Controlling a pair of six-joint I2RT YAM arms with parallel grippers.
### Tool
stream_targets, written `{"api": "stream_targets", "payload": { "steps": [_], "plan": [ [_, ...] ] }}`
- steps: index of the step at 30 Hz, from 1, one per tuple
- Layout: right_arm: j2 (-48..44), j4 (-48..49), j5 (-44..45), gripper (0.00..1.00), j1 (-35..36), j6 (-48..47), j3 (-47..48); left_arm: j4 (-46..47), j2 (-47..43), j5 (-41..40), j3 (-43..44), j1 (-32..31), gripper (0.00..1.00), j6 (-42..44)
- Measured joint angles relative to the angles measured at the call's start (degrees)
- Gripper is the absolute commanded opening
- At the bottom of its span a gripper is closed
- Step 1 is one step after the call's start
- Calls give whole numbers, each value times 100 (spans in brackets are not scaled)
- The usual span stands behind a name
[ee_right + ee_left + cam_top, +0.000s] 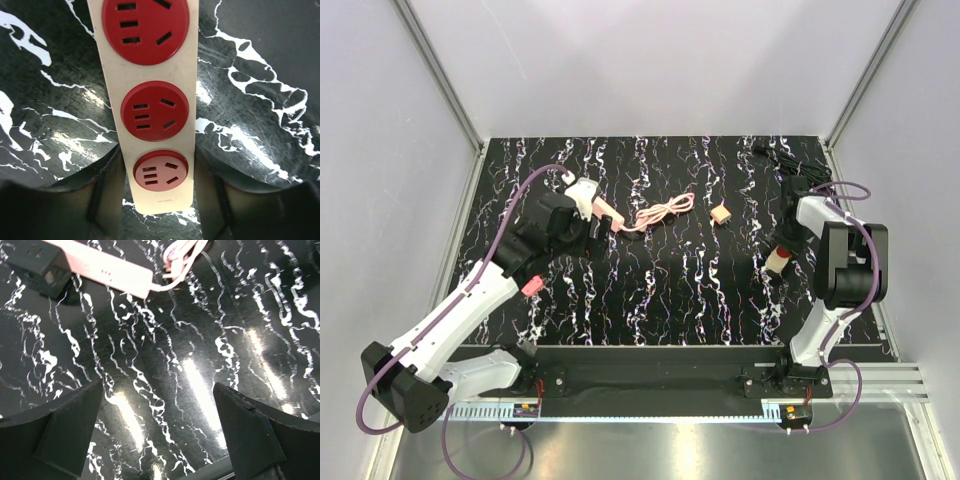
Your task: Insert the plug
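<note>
- Plug [105, 270] lies at the worktop's [670, 290] 10 o'clock, just past the wide-open left gripper [160, 410].
- Right gripper [159, 187] pinches the power strip's [150, 100] end; this end-only hold could let it swivel.

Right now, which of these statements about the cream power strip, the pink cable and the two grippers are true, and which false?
1. The cream power strip with red round sockets lies between the right gripper's fingers. True.
2. A plug sits in one red socket. False: the three visible sockets are empty.
3. The left gripper holds the thin pink cable. False: it is open and empty.
4. The small tan block lies apart from that cable. True.
</note>
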Motion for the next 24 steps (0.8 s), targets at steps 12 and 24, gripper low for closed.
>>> {"api": "stream_targets", "payload": {
  "steps": [12,24],
  "plan": [
    [-1097,702,-1095,53,529,973,-1290,0,0,-243,-26,-7,99,24],
    [-1034,693,-1836,70,1360,1847,-1285,-2,0,-400,-81,-7,99,68]
  ]
}}
